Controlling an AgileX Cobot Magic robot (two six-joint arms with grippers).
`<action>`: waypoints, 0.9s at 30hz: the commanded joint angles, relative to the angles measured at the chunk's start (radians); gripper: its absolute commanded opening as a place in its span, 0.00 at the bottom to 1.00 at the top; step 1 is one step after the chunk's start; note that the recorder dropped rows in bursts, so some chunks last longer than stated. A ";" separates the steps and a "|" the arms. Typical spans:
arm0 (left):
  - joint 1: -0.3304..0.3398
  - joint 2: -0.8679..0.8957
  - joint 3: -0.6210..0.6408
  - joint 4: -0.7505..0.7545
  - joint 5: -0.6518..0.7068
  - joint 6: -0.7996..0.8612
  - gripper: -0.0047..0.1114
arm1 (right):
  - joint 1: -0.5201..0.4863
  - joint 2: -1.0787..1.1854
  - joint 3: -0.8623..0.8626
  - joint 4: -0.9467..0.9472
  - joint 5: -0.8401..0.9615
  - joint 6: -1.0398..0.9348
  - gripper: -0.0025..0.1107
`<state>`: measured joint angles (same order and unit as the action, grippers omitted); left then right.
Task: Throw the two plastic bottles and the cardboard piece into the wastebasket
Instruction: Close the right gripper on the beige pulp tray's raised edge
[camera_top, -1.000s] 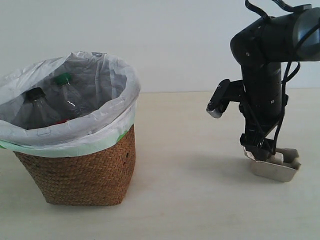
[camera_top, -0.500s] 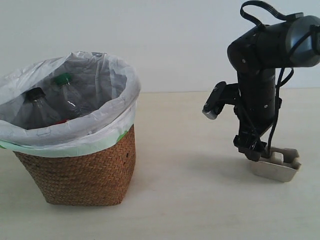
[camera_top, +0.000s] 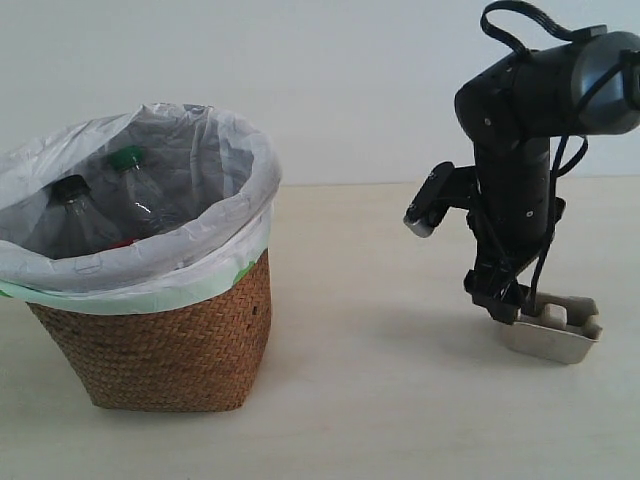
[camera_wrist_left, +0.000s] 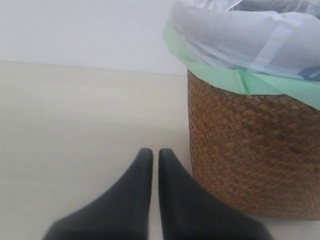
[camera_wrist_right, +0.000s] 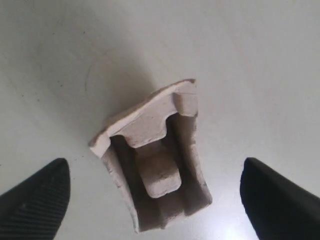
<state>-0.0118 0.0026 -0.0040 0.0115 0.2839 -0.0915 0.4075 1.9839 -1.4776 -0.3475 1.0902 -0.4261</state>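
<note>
Cardboard piece (camera_top: 556, 338) lies on the table (camera_top: 380, 400), well apart from the wastebasket (camera_top: 160, 345), where the two plastic bottles (camera_top: 80, 225) already stand inside the liner (green cap and black cap showing). Over the past second the right arm (camera_top: 515, 190) has edged toward the tray's basket-side rim, its jaws spread wide with the tray between them, gripping nothing. Left jaws sit pressed together beside the basket. The last item looks ready to be grasped.
</note>
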 joint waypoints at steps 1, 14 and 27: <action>0.002 -0.003 0.004 0.005 -0.007 -0.005 0.07 | 0.000 0.015 0.000 0.000 0.037 -0.029 0.75; 0.002 -0.003 0.004 0.005 -0.007 -0.005 0.07 | 0.000 0.084 0.000 -0.032 0.050 -0.052 0.75; 0.002 -0.003 0.004 0.005 -0.007 -0.005 0.07 | -0.039 0.084 0.000 -0.033 0.031 -0.057 0.75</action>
<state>-0.0118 0.0026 -0.0040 0.0115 0.2839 -0.0915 0.3768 2.0730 -1.4776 -0.3796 1.1284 -0.4697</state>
